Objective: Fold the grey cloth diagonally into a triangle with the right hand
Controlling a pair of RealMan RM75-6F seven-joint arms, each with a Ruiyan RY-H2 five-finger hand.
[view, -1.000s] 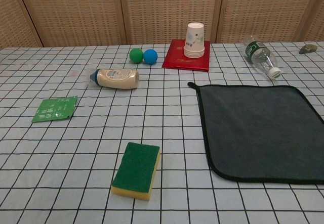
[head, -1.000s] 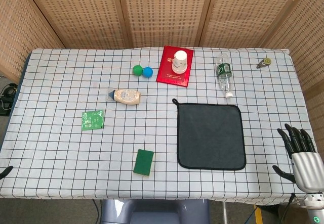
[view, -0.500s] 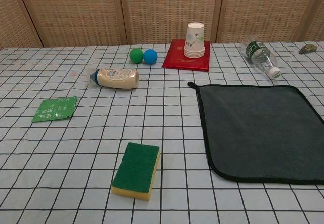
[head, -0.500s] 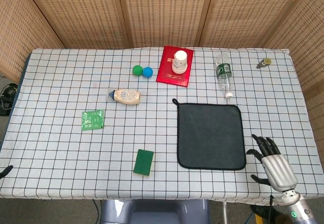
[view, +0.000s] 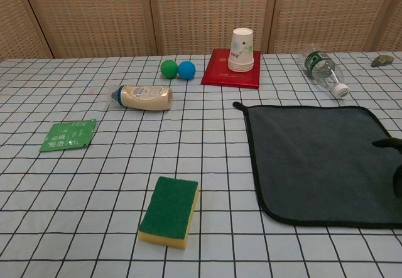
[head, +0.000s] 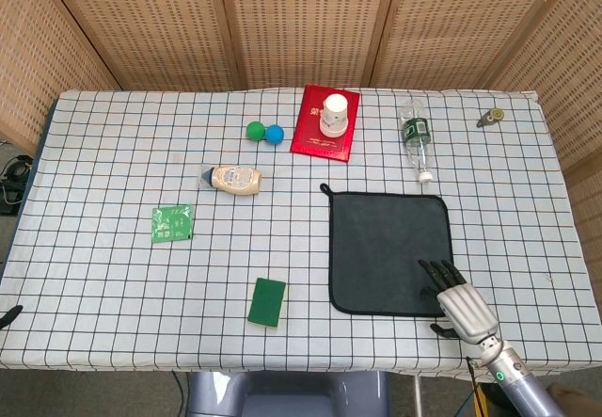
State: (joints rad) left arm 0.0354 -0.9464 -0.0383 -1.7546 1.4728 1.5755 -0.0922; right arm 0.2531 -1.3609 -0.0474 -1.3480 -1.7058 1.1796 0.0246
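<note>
The grey cloth (head: 386,248) with a black hem lies flat and square on the checked table, right of centre; it also fills the right of the chest view (view: 314,159). My right hand (head: 458,299) hovers over the cloth's near right corner, dark fingers spread and pointing away from me, holding nothing. Whether it touches the cloth I cannot tell. In the chest view only its dark fingertips (view: 389,144) enter at the right edge. A dark tip of my left hand (head: 8,316) peeks in at the table's near left edge.
A green sponge (head: 267,302) lies left of the cloth near the front edge. Further left are a green packet (head: 172,223) and a lying cream bottle (head: 235,179). Behind the cloth: a red book (head: 310,133) with paper cups (head: 336,114), two balls (head: 255,131), a water bottle (head: 415,139).
My right hand has moved left from the table's right front edge onto the cloth's near right corner. The cloth and other objects have not moved.
</note>
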